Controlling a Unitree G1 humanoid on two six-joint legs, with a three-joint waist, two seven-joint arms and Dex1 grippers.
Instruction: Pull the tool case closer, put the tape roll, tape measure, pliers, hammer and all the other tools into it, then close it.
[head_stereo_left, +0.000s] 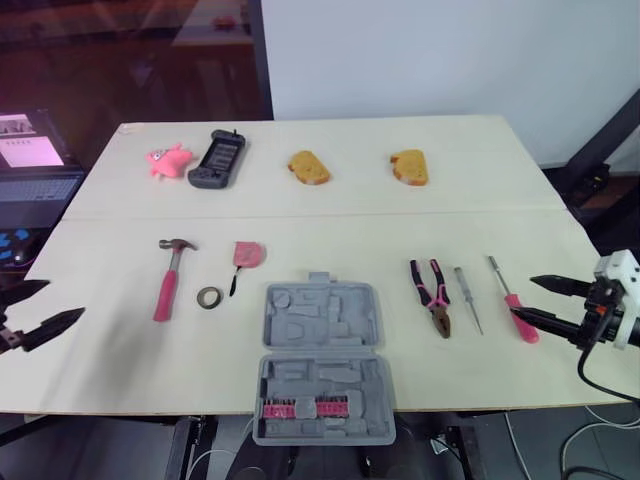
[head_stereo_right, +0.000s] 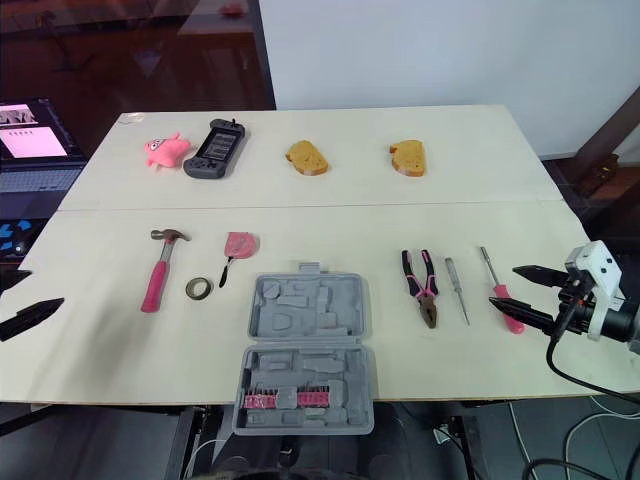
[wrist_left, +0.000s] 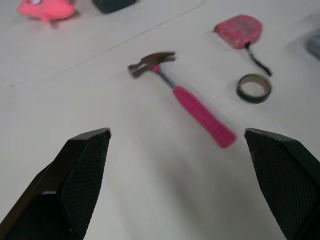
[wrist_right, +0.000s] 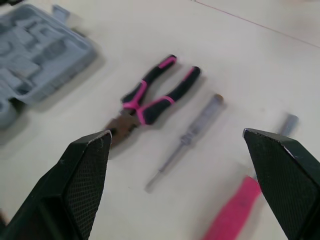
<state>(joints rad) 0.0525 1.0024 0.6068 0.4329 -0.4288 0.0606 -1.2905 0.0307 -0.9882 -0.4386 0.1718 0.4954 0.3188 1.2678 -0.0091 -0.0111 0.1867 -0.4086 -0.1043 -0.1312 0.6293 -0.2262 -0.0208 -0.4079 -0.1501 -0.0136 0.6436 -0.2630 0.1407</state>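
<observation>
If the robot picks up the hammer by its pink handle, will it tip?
Probably. The hammer has a metal head at one end, so that end likely sags. Its textured pink grip looks rubbery, so it probably won't slip. Lying flat, it shouldn't roll.

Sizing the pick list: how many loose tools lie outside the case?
6. Left of the tool case: hammer, tape roll, tape measure. Right of it: pliers, grey screwdriver, pink-handled screwdriver nearest the right hand. None seem hidden.

Bare pale wooden tabletop (head_stereo_left: 100, 360) lies open either side of the grey plastic tool case (head_stereo_left: 320, 330). The pink-handled hammer lies nearest the left gripper, the pink-handled screwdriver nearest the right.
</observation>
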